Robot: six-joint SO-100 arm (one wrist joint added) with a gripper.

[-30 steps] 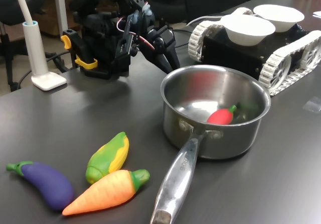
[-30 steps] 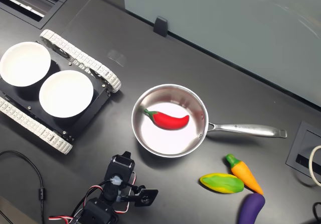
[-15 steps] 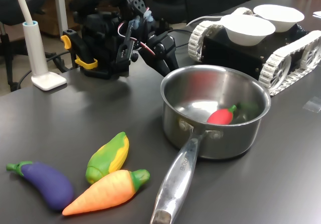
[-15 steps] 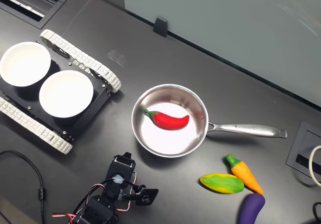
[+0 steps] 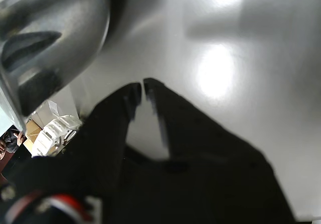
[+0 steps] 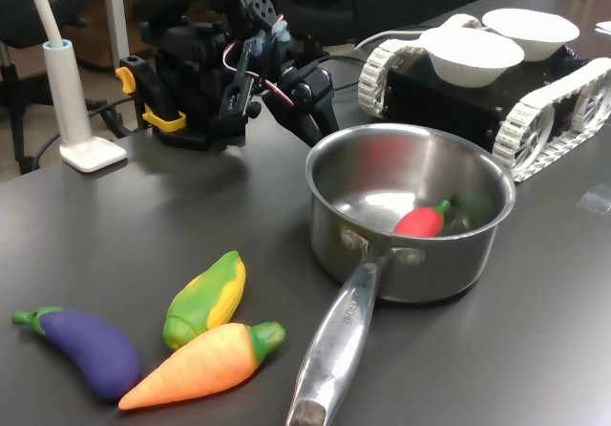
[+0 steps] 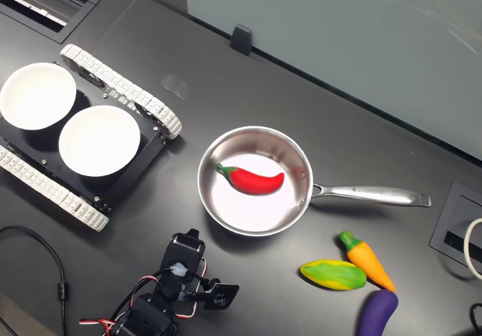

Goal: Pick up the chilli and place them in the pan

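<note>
The red chilli with its green stem lies inside the steel pan; in the first exterior view the chilli rests on the pan's floor. My gripper hovers just outside the pan's rim, on the side away from the handle, low over the table. In the second exterior view the gripper sits below the pan. The wrist view shows the gripper with its black fingertips meeting and nothing between them, and the pan's outer wall close by.
A corn toy, an orange carrot and a purple aubergine lie beside the pan handle. A tracked vehicle carrying two white bowls stands behind the pan. A white lamp base stands at the first exterior view's left.
The arm has come down a little. The chilli and pan have not moved.
</note>
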